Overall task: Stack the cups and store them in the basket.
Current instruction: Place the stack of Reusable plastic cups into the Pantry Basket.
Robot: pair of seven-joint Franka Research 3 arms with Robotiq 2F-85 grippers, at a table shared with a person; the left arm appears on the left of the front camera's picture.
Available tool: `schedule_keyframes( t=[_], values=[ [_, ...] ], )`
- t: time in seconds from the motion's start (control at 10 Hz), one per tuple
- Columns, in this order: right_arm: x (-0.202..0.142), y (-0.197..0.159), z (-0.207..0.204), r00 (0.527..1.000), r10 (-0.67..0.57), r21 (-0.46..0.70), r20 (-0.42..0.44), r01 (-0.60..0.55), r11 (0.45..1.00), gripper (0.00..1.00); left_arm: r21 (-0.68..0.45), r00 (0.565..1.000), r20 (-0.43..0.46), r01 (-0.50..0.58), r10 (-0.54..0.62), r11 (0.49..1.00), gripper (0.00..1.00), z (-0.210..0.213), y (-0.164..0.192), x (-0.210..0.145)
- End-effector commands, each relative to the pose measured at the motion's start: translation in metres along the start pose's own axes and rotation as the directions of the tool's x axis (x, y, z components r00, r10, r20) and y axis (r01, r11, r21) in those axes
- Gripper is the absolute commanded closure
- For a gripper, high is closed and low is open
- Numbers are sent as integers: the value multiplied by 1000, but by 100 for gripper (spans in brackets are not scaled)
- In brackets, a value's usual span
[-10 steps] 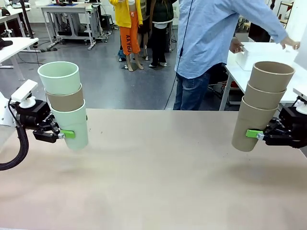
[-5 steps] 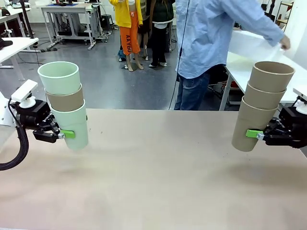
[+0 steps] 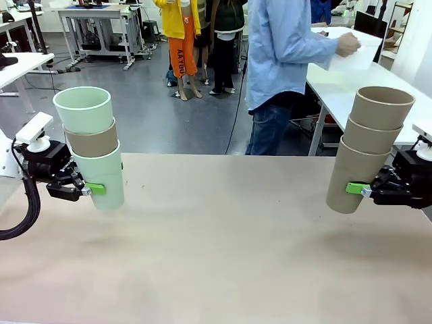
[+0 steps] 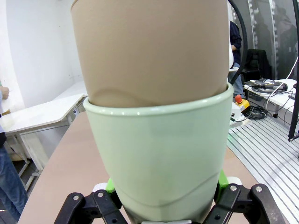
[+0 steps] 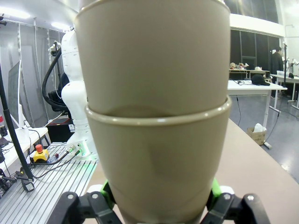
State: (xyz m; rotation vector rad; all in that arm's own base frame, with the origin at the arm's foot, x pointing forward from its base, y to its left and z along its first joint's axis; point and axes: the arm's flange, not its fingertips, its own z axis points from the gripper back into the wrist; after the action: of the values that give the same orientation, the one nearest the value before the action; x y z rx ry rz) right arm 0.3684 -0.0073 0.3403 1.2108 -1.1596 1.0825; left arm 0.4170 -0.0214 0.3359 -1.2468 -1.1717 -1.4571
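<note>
probably light, stiff, a bit slippery: left gripper (image 3: 95, 189) clamps the lowest mint cup (image 3: 102, 172) near its base, right gripper (image 3: 355, 188) clamps the lowest tan cup (image 3: 351, 169) likewise.

Two mint green cups (image 3: 82, 108), four tan cups (image 3: 381, 106), one white basket (image 3: 354, 59), one person (image 3: 283, 54)

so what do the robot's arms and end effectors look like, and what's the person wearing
The left end effector and right end effector are black with bright green finger pads, mounted on white arms. A thick black cable loops from the left one. The person wears a light blue long-sleeved shirt and blue jeans.
</note>
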Motion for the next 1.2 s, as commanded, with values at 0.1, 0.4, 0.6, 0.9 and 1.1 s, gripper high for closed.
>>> schedule_keyframes(
  t=[0.1, 0.4, 0.6, 0.9, 1.1],
  values=[
    [4, 1, 1, 1000, 8, 1, 4, -8, 1000, 15, -6, 1000, 8, 2, -2, 1000, 15, 0, 1, 6],
    [4, 1, 1, 1000, 8, 1, 4, -8, 1000, 15, -6, 1000, 8, 2, -2, 1000, 15, 0, 1, 6],
    [4, 1, 1, 1000, 8, 1, 4, -8, 1000, 15, -6, 1000, 8, 2, -2, 1000, 15, 0, 1, 6],
    [4, 1, 1, 1000, 8, 1, 4, -8, 1000, 15, -6, 1000, 8, 2, -2, 1000, 15, 0, 1, 6],
    [4, 1, 1, 1000, 8, 1, 4, -8, 1000, 15, -6, 1000, 8, 2, -2, 1000, 15, 0, 1, 6]
  ],
)
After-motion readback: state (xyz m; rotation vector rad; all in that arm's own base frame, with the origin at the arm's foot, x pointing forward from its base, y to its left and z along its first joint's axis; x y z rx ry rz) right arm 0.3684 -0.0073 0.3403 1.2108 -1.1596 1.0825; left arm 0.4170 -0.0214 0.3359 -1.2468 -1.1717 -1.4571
